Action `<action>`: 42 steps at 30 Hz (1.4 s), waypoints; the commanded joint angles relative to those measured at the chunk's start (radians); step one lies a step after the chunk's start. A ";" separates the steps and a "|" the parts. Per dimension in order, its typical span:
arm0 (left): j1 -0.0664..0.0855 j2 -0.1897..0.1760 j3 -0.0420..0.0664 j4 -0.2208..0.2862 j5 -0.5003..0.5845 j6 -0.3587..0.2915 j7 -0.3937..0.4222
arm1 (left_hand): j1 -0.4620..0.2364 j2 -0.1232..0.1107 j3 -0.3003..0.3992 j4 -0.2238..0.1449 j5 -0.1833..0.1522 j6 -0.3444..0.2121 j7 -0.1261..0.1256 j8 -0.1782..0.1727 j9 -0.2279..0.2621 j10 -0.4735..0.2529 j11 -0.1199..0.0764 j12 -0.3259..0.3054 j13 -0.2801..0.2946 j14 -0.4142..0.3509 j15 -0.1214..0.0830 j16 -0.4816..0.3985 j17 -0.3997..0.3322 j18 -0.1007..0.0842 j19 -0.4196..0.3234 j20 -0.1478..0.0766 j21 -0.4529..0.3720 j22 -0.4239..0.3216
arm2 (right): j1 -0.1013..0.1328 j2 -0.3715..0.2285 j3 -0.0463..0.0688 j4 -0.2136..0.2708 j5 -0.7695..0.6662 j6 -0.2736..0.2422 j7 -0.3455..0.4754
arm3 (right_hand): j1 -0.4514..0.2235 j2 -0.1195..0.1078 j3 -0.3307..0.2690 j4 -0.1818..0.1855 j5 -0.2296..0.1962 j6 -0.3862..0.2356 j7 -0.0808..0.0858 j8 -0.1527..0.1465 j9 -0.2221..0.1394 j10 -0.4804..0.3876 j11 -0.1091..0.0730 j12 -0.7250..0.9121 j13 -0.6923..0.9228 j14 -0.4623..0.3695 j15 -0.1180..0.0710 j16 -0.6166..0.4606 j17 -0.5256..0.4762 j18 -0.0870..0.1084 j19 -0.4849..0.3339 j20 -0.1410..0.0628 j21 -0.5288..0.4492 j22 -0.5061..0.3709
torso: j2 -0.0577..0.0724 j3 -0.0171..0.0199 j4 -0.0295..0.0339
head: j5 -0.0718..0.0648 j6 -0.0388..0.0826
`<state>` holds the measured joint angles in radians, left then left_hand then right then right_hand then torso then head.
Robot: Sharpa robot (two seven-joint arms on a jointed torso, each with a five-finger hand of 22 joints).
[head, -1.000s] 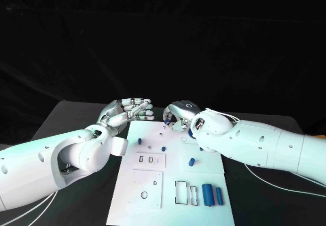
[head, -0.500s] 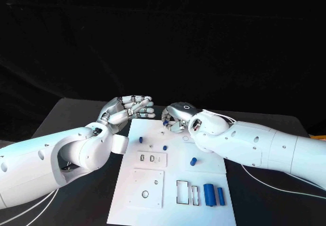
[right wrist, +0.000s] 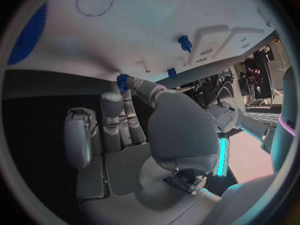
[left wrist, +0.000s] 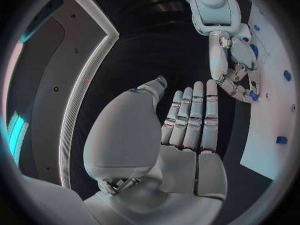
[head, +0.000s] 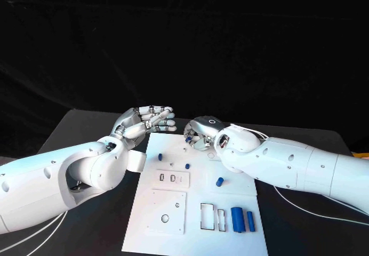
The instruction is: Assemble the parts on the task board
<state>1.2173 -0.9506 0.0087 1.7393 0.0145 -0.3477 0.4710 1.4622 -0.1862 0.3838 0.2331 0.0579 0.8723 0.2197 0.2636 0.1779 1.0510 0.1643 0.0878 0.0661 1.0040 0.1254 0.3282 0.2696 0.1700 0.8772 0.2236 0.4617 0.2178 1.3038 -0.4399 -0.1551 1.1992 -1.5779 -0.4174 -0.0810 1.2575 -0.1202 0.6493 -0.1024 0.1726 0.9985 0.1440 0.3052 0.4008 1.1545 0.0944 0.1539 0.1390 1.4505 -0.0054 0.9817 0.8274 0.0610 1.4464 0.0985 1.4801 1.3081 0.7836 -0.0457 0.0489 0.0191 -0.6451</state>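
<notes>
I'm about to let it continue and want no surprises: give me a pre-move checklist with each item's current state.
1. Right hand pinches a small blue part: ok.
2. Left hand holds nothing, beside the task board's far corner: ok.
3. Held part lined up with its hole: cannot tell.
4. Long blue pieces at the board's near end lie away from both hands: ok.

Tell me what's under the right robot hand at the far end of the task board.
The right robot hand hangs over the far edge of the task board. A small blue part sits at its fingertips, seemingly pinched. The board surface beneath the palm is covered in the head view.
</notes>
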 commanded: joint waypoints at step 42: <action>0.006 -0.008 0.001 -0.016 0.005 0.012 0.012 | -0.008 0.002 0.004 -0.007 -0.005 -0.007 0.005 -0.009 -0.001 0.000 0.007 -0.008 -0.001 -0.008 -0.002 -0.008 0.005 0.009 -0.008 0.002 0.006 0.002 | 0.016 -0.162 0.006 0.170 0.078 -0.052 -0.010 | -0.049 -0.067 -0.023 0.037 0.001 -0.120 0.044 -0.093 -0.003 -0.080 0.022 0.002 -0.032 -0.040 0.032 -0.077 -0.130 0.008 -0.077 0.035 -0.078 -0.028 | -0.012 0.0062 -0.0122 | 0.005 0.024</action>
<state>1.2202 -0.9589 0.0091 1.7239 0.0153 -0.3478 0.4717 1.4622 -0.1862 0.3865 0.2304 0.0579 0.8723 0.2197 0.2588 0.1780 1.0510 0.1643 0.0838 0.0662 1.0041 0.1254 0.3243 0.2732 0.1700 0.8772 0.2236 0.4617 0.2189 1.3179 -0.5937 -0.1498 1.3571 -1.5474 -0.4341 -0.0887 1.2088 -0.1870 0.6259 -0.0646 0.1724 0.8738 0.1874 0.2112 0.3976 1.0726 0.1170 0.1553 0.1064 1.4061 0.0246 0.9026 0.6957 0.0774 1.3676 0.1327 1.4000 1.2780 0.7774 -0.0422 0.0414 0.0236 -0.6232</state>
